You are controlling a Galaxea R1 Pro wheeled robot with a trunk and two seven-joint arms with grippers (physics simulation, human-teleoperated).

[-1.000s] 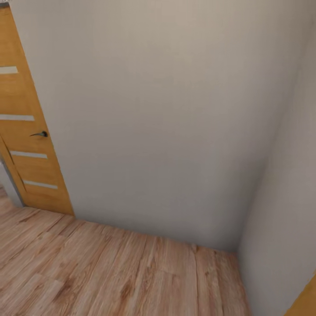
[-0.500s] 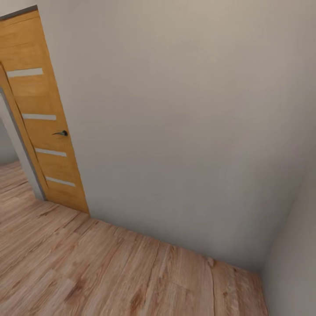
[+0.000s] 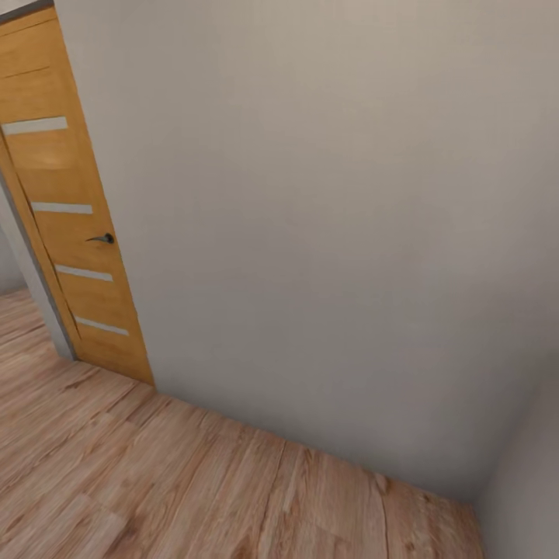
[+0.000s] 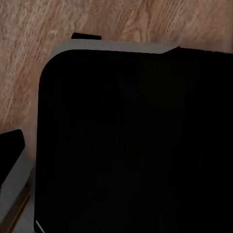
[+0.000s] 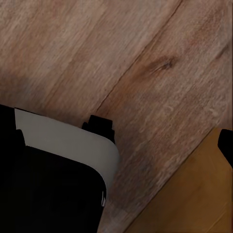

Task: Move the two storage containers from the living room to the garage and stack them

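Fingers cannot be judged from either wrist camera, so you cannot tell whether they are wide, narrow or holding anything. Neither storage container appears, so their whereabouts and contents are unknown. You look to be in transit: ahead stands a plain white wall (image 3: 326, 233) meeting the light wood-plank floor (image 3: 155, 481), with a wooden door (image 3: 66, 202) to your left. Next, turn away from this corner and find the bins.

A: What does the robot's body look like?
B: In the left wrist view, a big matte-black slab with rounded corners (image 4: 131, 141), pale grey rim.
A: The right wrist view?
B: A black block with a light-grey rounded panel (image 5: 73, 141), small black stub beside it.
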